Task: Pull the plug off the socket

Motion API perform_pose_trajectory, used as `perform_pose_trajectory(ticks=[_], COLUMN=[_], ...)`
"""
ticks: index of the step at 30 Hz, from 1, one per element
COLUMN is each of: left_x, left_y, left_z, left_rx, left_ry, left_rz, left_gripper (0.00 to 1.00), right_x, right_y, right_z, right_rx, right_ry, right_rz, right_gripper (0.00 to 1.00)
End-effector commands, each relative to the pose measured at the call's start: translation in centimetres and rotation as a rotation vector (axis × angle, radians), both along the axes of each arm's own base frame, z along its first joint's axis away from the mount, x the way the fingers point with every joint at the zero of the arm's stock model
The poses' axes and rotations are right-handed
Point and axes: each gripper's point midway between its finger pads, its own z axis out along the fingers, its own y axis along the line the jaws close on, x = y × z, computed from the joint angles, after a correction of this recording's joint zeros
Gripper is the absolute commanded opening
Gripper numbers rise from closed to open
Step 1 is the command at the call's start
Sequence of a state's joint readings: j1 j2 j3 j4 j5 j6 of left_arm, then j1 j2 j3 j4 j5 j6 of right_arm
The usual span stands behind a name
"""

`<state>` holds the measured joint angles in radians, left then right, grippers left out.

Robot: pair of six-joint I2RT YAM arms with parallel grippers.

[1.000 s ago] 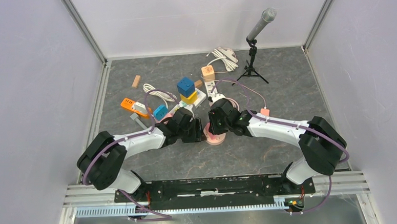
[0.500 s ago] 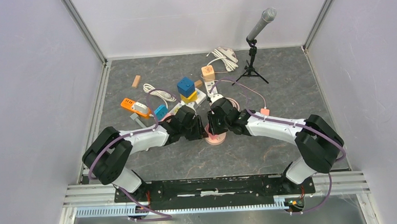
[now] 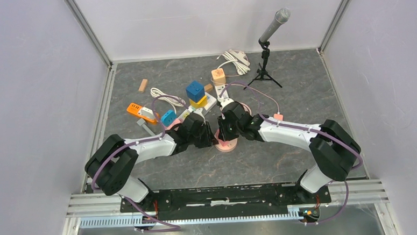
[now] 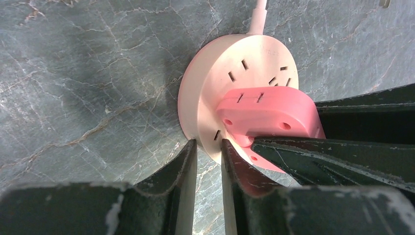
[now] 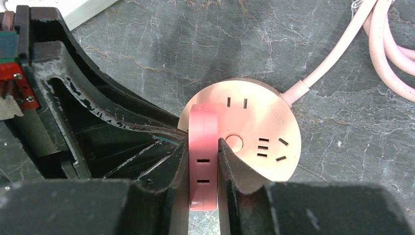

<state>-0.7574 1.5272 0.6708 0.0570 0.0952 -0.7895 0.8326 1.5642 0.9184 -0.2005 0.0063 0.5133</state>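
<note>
A round pale-pink socket [image 3: 227,145] lies flat on the grey table, also in the left wrist view [image 4: 230,73] and the right wrist view [image 5: 254,122]. A deeper pink flat plug [image 5: 203,161] stands upright in it, also in the left wrist view [image 4: 266,110]. My right gripper [image 5: 203,143] is shut on the plug's two flat sides; from above [image 3: 225,135] it partly hides the plug. My left gripper [image 4: 209,147] pinches the socket's near rim, one finger at its side and one on its top face; from above it sits just left of the socket [image 3: 212,138].
The socket's pink cable [image 5: 337,54] runs off to the back right. Behind the arms lie a blue cube on a yellow block [image 3: 195,92], an orange power strip [image 3: 138,111], a white power strip [image 3: 220,91] and coiled white cables [image 3: 235,59]. A microphone on a tripod [image 3: 267,44] stands at the back right.
My left arm has shifted right and closed in on the socket's left rim. The right gripper stays on the plug, almost unmoved.
</note>
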Motion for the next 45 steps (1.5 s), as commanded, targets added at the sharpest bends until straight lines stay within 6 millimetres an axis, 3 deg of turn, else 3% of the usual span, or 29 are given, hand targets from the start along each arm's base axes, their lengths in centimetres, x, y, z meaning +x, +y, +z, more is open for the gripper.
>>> perform_pose_trajectory(ticks=[1,16,19,24,25,28,30,34,37,41,45], left_x=[-2.5,-2.8,-2.7,-2.7,-2.7,-2.6,-2.6,-2.6,-2.5,-2.4,-2.4], left_y=[5.5,6.0,6.0,5.9,5.8,5.8,5.8,5.7,5.6,5.6,6.5], left_z=[-5.4,-6.0,-6.1,-6.1,-6.1,-6.0,-6.0,-6.1,-6.0,-6.1,-6.5], left_rx=[0.249,0.278,0.285,0.284,0.282,0.282,0.283,0.287,0.286,0.295,0.340], left_ry=[0.110,0.132,0.137,0.143,0.143,0.142,0.143,0.144,0.141,0.145,0.153], left_rz=[0.084,0.092,0.091,0.096,0.096,0.096,0.097,0.088,0.084,0.086,0.107], left_gripper=[0.28,0.27,0.26,0.26,0.26,0.26,0.26,0.30,0.31,0.31,0.30], right_x=[1.0,0.4,0.0,0.4,0.4,0.4,0.4,0.3,0.3,0.9,1.4], right_y=[0.4,0.7,0.6,-0.7,-1.0,-1.2,-1.3,-1.0,-0.8,-0.7,-0.2], right_z=[2.6,2.3,1.7,0.4,0.1,-0.4,-0.9,-1.4,-1.4,-0.2,1.7], right_rx=[0.106,0.239,0.229,0.160,0.145,0.116,0.095,0.085,0.084,0.100,0.137], right_ry=[-0.027,0.070,0.167,0.137,0.133,0.115,0.106,0.113,0.111,0.072,0.051], right_rz=[-0.050,-0.095,-0.104,-0.133,-0.135,-0.111,-0.097,-0.076,-0.070,-0.087,-0.096], right_gripper=[0.00,0.00,0.00,0.00,0.02,0.28,0.38,0.44,0.37,0.03,0.00])
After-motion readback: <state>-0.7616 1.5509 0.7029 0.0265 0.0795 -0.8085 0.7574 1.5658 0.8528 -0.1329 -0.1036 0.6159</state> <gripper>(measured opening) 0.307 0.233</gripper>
